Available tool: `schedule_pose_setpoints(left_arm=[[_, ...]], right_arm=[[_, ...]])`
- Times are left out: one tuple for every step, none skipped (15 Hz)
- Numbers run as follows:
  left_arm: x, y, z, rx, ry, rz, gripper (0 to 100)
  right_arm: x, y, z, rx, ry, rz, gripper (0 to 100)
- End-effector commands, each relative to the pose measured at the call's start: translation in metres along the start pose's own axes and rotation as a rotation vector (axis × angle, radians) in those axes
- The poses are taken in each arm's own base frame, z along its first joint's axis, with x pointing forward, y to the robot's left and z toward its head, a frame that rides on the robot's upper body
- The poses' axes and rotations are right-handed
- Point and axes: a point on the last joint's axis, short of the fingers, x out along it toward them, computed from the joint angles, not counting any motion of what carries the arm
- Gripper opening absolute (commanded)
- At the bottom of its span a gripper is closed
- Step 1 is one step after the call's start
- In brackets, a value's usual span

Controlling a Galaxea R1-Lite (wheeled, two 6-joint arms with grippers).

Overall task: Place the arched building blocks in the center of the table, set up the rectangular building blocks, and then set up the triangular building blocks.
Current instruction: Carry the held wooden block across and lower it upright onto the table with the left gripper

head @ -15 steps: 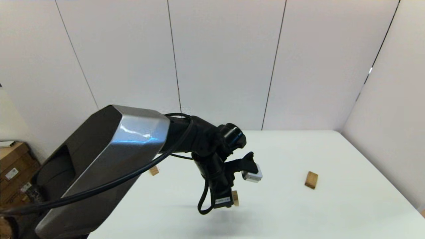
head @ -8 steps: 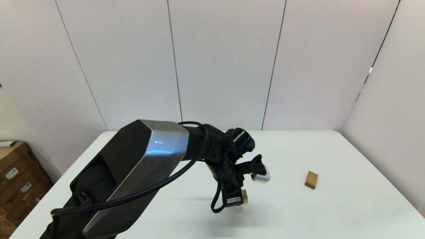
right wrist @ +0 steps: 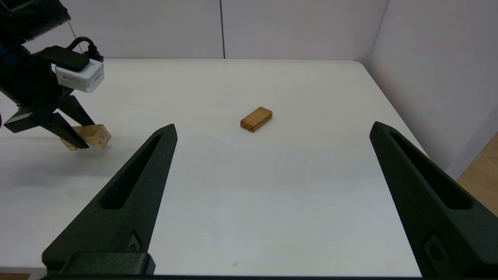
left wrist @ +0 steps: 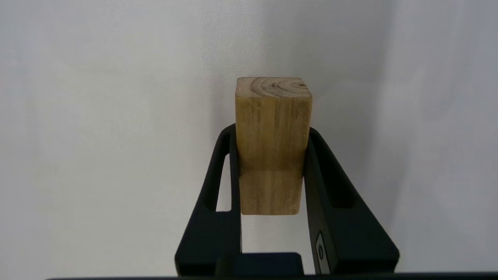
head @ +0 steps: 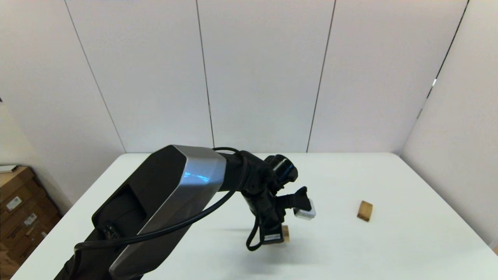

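Note:
My left gripper (head: 278, 238) is shut on the arched building block (head: 286, 233), a pale tan wooden piece, low over the middle of the white table (head: 397, 252). In the left wrist view the block (left wrist: 272, 140) sits squeezed between both black fingers (left wrist: 218, 182), end grain facing away. The right wrist view shows this same block (right wrist: 94, 136) at the table surface under the left gripper (right wrist: 72, 140); whether it touches, I cannot tell. The honey-brown rectangular building block (head: 364, 210) lies flat to the right (right wrist: 256, 119). My right gripper (right wrist: 273, 125) stands open, well short of it. The triangular building block is hidden.
Grey wall panels close off the table's far and right sides. Cardboard boxes (head: 17, 206) stand on the floor past the left edge. My left arm's large silver and black link (head: 167, 210) covers the table's left front part.
The left arm has carried the arched block to the right toward the table's middle, then sunk slightly. The rectangular block has not moved.

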Motion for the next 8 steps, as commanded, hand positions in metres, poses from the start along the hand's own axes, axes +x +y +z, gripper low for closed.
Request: schedule_pose_setpoints(left_arm=[[-0.0006, -0.0014, 0.0005, 0.030, 0.004, -0.005, 0], [0.0007, -0.0014, 0.0001, 0.039, 0.007, -0.006, 0], [0.0020, -0.0035, 0.0018, 0.053, 0.007, -0.010, 0], [0.0028, -0.0039, 0.0021, 0.055, 0.008, -0.009, 0], [0.0036, -0.0045, 0.0023, 0.056, 0.011, -0.011, 0], [0.0036, -0.0047, 0.0016, 0.055, 0.027, -0.004, 0], [0.0036, -0.0049, 0.0011, 0.054, 0.034, -0.003, 0], [0.0029, -0.0056, 0.0006, 0.052, 0.041, -0.010, 0]], right_arm=[[0.0000, 0.0000, 0.0001, 0.000, -0.001, 0.001, 100], [0.0000, 0.0000, 0.0001, 0.000, -0.001, 0.001, 100], [-0.0001, 0.0000, 0.0000, 0.000, -0.003, 0.001, 100], [0.0000, 0.0000, 0.0001, 0.000, -0.001, 0.001, 100], [0.0000, 0.0000, 0.0001, 0.000, -0.001, 0.001, 100], [0.0000, 0.0000, 0.0001, 0.000, -0.001, 0.001, 100], [0.0000, 0.0000, 0.0001, 0.000, -0.001, 0.001, 100], [0.0000, 0.0000, 0.0001, 0.000, -0.001, 0.001, 100]])
